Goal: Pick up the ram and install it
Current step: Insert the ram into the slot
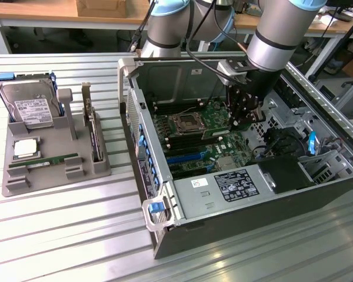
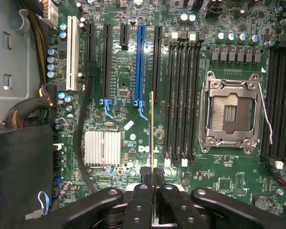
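the brand name dell can be read on the motherboard; the white sticker (image 1: 199, 183) on the power supply housing (image 1: 223, 191) carries a mark too small to make out, and the dark label (image 1: 236, 185) beside it is dense with print that stays illegible, as does the label on the hard drive (image 1: 28, 108) standing in the grey parts tray (image 1: 23, 176). the claw (image 2: 153, 188) is clamped together on the ram (image 2: 152, 133), its black fingers (image 2: 142, 200) pressed against both faces of the thin board, which shows edge-on in the wrist view as a narrow gold-green line running away from the fingertips. the ram hangs above the motherboard (image 2: 128, 90), just beside the bank of black memory slots (image 2: 181, 95) that lies next to the open cpu socket (image 2: 229, 112), between those slots and the blue expansion slot (image 2: 141, 62); whether it touches the board cannot be told. in the exterior view the arm (image 1: 276, 35) comes down from above into the open computer case (image 1: 165, 235), its wrist pointing nearly straight down over the motherboard near the cpu socket. the case lies on the ribbed metal counter (image 1: 65, 235), with the parts tray on the exterior view's left of it, holding a square silver processor (image 1: 25, 148), a second long green stick (image 1: 47, 160) and an upright card (image 1: 93, 132).
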Robot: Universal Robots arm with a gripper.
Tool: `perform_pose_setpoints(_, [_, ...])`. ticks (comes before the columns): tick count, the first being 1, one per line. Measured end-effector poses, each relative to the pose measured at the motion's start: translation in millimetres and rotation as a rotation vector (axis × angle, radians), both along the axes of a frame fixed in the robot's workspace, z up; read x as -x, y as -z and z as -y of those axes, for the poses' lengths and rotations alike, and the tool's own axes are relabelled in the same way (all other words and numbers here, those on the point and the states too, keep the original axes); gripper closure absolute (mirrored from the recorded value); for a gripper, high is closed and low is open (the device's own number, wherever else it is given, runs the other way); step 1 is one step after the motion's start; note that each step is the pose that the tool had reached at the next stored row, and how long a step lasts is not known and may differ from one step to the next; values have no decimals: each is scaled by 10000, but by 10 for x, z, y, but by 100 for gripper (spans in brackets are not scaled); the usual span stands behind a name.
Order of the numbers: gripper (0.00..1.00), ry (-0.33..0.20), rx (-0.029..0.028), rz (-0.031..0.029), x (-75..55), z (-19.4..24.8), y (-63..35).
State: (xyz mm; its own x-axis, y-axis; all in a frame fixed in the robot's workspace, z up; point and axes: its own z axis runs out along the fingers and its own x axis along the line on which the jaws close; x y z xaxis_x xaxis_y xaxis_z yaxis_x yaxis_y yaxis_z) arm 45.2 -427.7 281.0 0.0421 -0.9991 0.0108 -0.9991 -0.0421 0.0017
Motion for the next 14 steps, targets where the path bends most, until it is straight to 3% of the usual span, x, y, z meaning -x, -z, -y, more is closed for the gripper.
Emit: perform_pose_setpoints(14, [88, 0, 0, 0, 0, 0, 50])
